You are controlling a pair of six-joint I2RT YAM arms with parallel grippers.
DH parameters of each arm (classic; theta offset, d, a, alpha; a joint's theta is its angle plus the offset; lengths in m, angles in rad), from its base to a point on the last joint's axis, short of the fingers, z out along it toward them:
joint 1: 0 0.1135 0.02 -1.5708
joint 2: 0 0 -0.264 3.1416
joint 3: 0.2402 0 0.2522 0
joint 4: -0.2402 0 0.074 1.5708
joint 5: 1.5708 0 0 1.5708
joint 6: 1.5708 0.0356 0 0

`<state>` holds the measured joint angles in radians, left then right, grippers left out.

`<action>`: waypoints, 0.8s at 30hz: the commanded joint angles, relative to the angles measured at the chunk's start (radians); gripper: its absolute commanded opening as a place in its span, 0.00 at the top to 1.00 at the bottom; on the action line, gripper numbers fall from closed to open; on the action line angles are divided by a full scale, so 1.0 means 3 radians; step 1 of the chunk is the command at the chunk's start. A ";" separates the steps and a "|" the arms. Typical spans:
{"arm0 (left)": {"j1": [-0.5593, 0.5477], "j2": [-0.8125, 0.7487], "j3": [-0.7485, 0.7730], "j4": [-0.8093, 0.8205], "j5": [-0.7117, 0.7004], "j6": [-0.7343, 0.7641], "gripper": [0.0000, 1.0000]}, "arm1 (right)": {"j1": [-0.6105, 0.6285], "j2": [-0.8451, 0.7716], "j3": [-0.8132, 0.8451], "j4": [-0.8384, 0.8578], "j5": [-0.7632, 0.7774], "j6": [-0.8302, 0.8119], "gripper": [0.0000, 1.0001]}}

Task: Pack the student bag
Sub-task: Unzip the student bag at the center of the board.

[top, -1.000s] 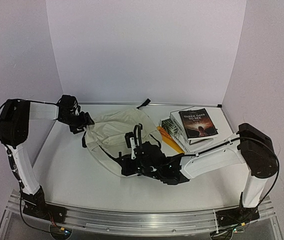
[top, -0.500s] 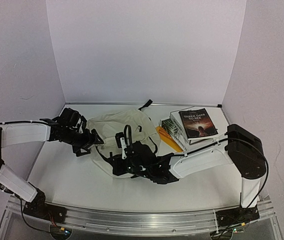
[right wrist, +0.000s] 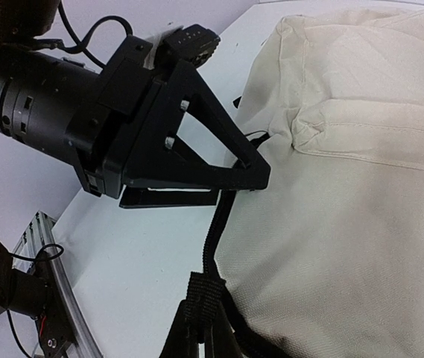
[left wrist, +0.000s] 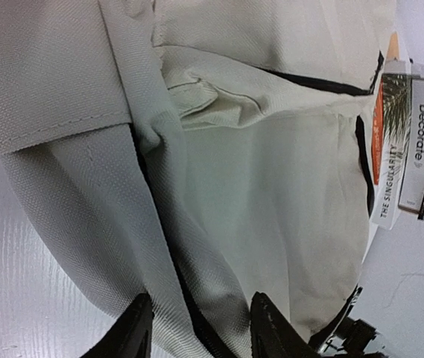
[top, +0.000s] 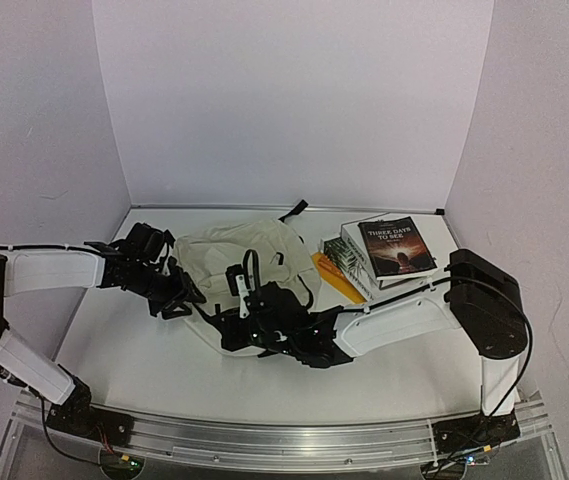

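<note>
Fabric takes up most of the scene: the student bag [top: 239, 255], a cream backpack, lies slumped flat in the middle of the white table [top: 124, 350], its mouth not yet spread open. To its right, touching its edge, stands a stack of books [top: 384, 255] with "Three Days to See" on top, and an orange item [top: 336, 278] is wedged between stack and bag.

The right gripper [right wrist: 200, 339] sits at the bag's near edge, pressed together on a black strap [right wrist: 212, 239] that runs up from its fingertips. The left gripper [left wrist: 204, 332] is at the bag's left side. Its fingers stand apart astride a fold of cream cloth with a dark zipper line in it. Whether they already pinch that fold I cannot tell.

The step in hand looks like opening the bag so the books can go in. To do it well, the left jaws should bite the zipper lip alone, not both layers. The right should anchor the strap low while the left lifts up and away, so the mouth gapes toward the books.
</note>
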<state>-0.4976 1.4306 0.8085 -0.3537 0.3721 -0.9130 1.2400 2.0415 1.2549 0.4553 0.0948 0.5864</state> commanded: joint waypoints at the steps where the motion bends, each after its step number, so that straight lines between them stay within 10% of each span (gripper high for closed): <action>1: -0.0018 0.0054 -0.0010 0.0169 -0.0005 -0.0029 0.60 | 0.0036 0.0002 0.0135 0.0157 0.0010 -0.0057 1.00; 10: -0.0018 0.0098 -0.0057 0.0305 0.0051 -0.0022 0.99 | 0.0065 -0.0158 0.0047 0.0039 0.0176 -0.0102 1.00; 24: 0.0435 -0.0198 -0.0141 -0.0027 -0.0006 0.0262 1.00 | 0.0055 -0.0827 -0.0521 -0.0321 0.0894 0.0141 1.00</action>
<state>-0.4452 1.4376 0.7855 -0.3184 0.4171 -0.8830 1.2491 1.8975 1.1466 0.3738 0.2596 0.5944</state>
